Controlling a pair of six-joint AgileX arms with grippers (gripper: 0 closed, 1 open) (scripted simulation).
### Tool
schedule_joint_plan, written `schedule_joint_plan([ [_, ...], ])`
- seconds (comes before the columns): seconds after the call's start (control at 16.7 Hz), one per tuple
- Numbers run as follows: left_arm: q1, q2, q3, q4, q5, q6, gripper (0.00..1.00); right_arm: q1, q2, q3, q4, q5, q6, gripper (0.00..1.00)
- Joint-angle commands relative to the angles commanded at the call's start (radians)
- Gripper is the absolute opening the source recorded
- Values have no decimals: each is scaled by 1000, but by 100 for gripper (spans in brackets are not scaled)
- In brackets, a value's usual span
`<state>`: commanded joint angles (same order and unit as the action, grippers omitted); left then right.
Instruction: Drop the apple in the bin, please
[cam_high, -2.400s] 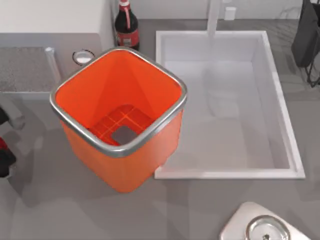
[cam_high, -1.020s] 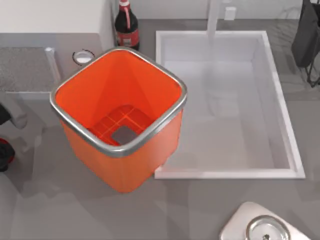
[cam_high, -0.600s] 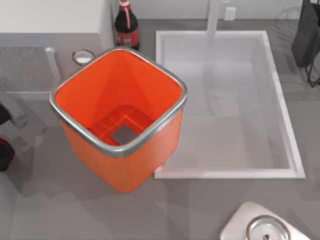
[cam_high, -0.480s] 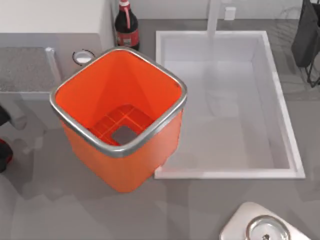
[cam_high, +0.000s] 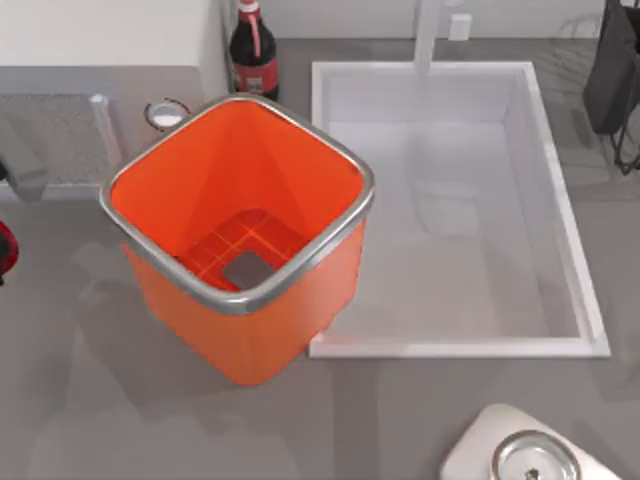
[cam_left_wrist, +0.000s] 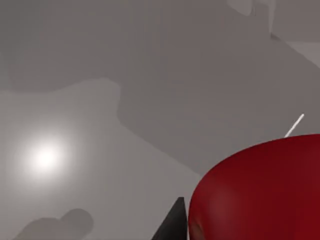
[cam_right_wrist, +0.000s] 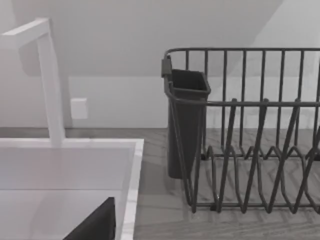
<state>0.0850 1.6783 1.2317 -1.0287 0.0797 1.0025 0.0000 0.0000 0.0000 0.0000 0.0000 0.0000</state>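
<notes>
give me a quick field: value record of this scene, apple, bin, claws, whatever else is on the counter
apple: red, close against the left claw's dark finger; in the top view at the far left edge, outside the bin
bin: orange, silver rim, upright, left of the sink, nothing in it
left claw: at the table's left edge with the apple
right claw: a dark finger tip over the sink edge, near the rack
sink: white, right of bin
bottle: behind bin
rack: dark wire, far right
</notes>
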Motion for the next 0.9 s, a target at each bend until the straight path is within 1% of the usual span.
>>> schedule_joint_plan([
  [0.24,3,-35,162,-127,-13,-5,0,0,0,0,0,0,0,100],
  [0.48,40,33,280,-244,-39,-23,0,0,0,0,0,0,0,100],
  [0.66,60,86,308,-296,-53,-33,0,0,0,0,0,0,0,100],
  [0.9,56,85,306,-295,-52,-31,0,0,0,0,0,0,0,100],
])
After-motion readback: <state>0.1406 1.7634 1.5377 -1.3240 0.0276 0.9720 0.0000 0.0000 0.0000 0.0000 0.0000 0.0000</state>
